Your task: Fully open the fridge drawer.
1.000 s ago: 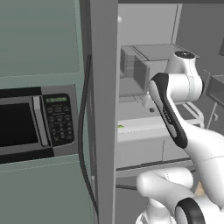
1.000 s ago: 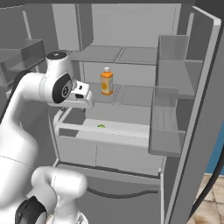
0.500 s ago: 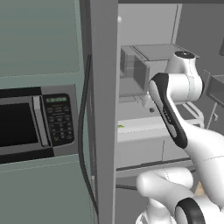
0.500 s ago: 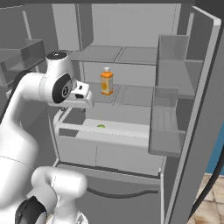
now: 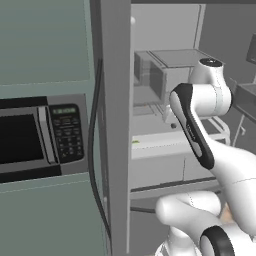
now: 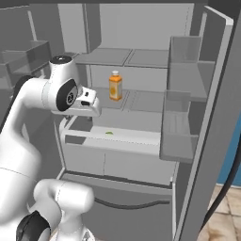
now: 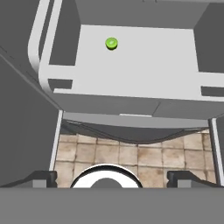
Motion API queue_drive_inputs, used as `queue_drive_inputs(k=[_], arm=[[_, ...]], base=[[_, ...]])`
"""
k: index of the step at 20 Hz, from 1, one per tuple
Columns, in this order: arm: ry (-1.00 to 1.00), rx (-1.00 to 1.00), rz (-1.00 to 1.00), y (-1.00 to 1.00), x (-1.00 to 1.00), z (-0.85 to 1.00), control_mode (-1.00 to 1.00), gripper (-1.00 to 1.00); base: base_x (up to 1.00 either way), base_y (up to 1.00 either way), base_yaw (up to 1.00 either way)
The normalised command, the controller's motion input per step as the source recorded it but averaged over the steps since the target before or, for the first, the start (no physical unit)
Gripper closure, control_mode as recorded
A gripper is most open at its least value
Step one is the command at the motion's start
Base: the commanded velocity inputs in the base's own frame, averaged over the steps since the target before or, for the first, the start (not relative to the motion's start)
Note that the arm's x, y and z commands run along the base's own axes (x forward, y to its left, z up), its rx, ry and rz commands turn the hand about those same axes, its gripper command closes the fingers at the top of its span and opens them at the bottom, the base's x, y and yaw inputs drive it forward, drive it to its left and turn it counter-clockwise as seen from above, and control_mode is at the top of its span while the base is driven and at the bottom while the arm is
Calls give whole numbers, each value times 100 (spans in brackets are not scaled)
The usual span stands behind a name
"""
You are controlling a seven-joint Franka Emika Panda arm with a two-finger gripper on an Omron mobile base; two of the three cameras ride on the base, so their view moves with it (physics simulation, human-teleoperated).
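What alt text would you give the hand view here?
Looking down into the pulled-out fridge drawer, pale grey with a white rim, holding one small green item. Below its front edge lies tan tiled floor, and the hand's two dark fingertips sit wide apart at the bottom.

Count: one drawer [image 6: 113, 141], one orange bottle [image 6: 115, 86], one small green item [image 7: 111, 43], one microwave [image 5: 40, 137].

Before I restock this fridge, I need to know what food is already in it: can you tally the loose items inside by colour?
Orange: 1, the orange bottle standing on a shelf.
Green: 1, the small green round item lying in the fridge drawer.
Total: 2
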Motion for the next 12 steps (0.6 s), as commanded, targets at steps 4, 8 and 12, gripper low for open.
queue_drive_inputs(k=[4,8,12], arm=[[0,0,0,0,0,0,100,-100],[0,0,0,0,0,0,100,-100],[0,0,0,0,0,0,100,-100]], base=[[-37,-22,-2],[-39,-24,-3],[-36,-25,-4]])
